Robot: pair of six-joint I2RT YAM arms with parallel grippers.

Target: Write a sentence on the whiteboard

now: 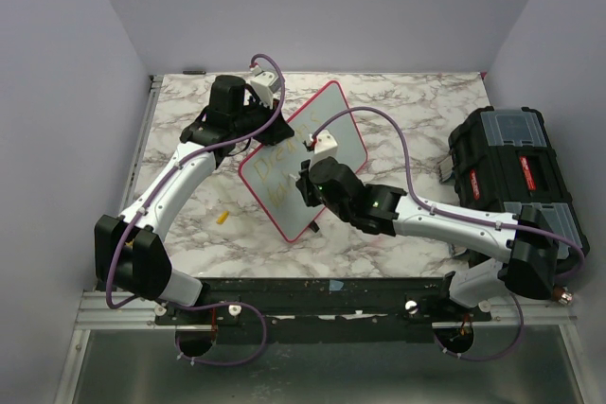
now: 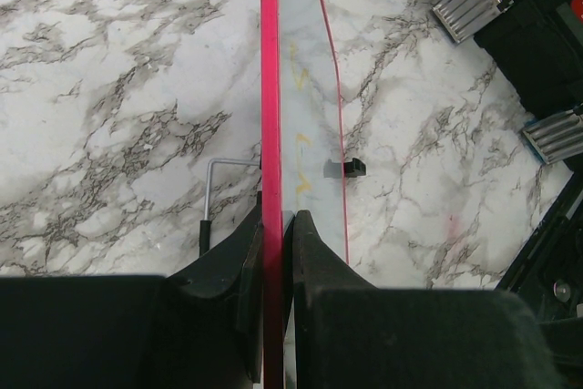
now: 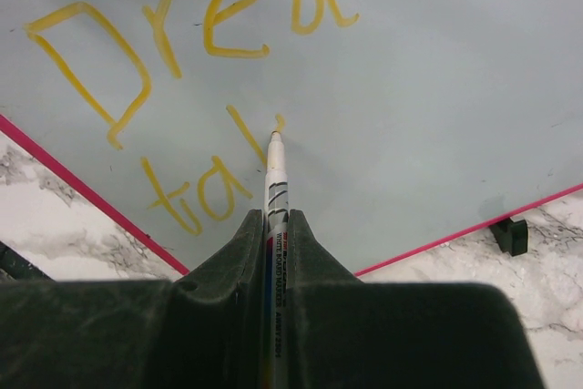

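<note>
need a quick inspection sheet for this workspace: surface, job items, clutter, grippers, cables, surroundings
surface: marble-pattern table, no spills seen
job's things: whiteboard held tilted up off the table; yellow sentence reads "Drea..." with "tal" begun below; white marker tip at the board face
clutter: small yellow piece loose on the table left of the board, black toolbox at the right edge
grippers: left gripper shut on the whiteboard's red-pink rim; right gripper shut on the marker
cables: purple cable arcs above the board's right side, others loop at both arm bases
surroundings: plain pale walls, metal rails along the table's sides and front, grey-green surface in front of it
</note>
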